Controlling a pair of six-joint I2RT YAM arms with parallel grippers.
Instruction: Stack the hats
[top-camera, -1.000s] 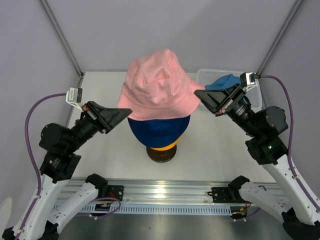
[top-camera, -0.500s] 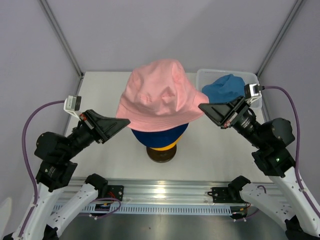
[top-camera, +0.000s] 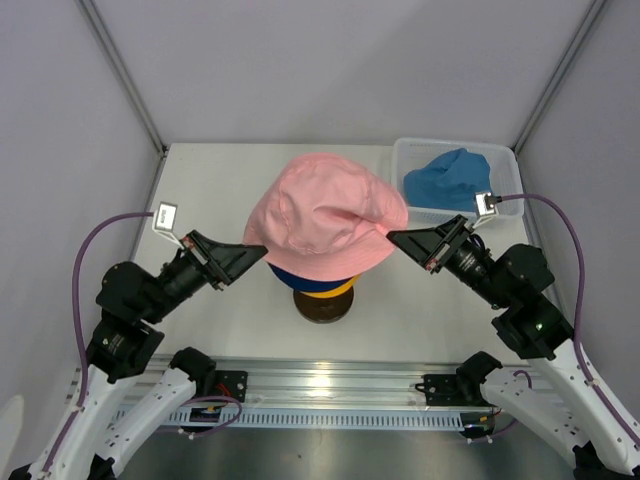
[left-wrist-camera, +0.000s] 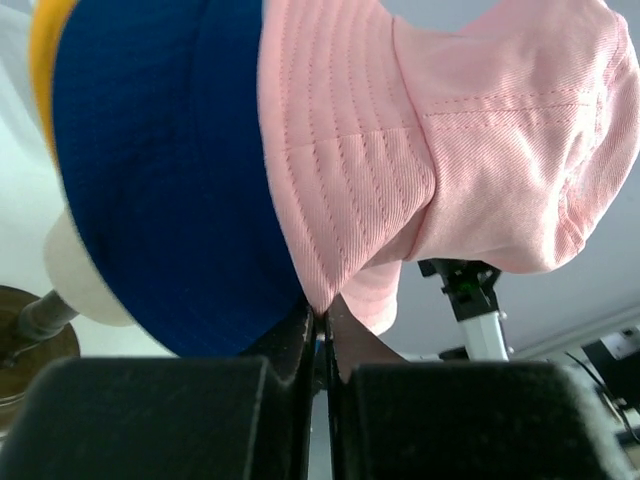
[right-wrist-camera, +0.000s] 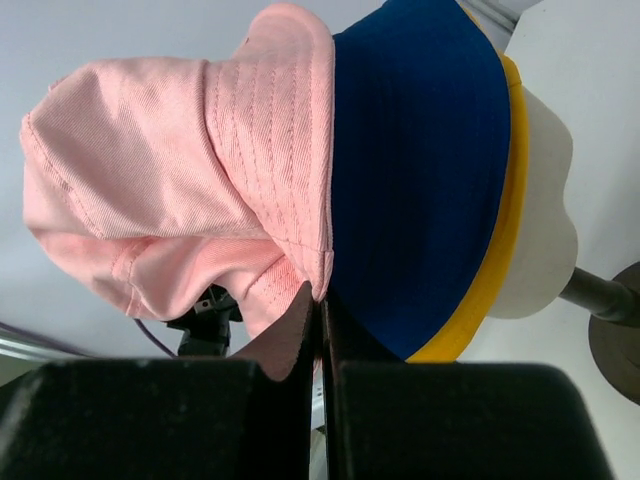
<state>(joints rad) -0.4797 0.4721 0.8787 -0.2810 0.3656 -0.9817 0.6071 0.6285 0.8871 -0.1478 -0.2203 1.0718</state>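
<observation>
The pink hat (top-camera: 325, 215) sits over the navy blue hat (top-camera: 300, 278) and the yellow hat (top-camera: 322, 291) on the mannequin head. My left gripper (top-camera: 262, 251) is shut on the pink brim's left edge, seen in the left wrist view (left-wrist-camera: 322, 312) beside the navy hat (left-wrist-camera: 160, 170) and the yellow rim (left-wrist-camera: 45, 45). My right gripper (top-camera: 392, 237) is shut on the right edge of the brim, seen in the right wrist view (right-wrist-camera: 320, 298) with the pink hat (right-wrist-camera: 170, 170), the navy hat (right-wrist-camera: 410, 170) and the yellow hat (right-wrist-camera: 495, 260). The sky blue hat (top-camera: 448, 178) lies in the basket.
The white plastic basket (top-camera: 505, 160) stands at the back right corner. The mannequin's dark round base (top-camera: 322, 308) sits at the table's middle; its cream head shows in the wrist views (left-wrist-camera: 85, 290) (right-wrist-camera: 540, 200). Metal frame poles rise at both back corners.
Both grippers have come down and inward with the pink hat, lowering it over the navy hat. The navy and yellow hats now show only as a thin rim.
</observation>
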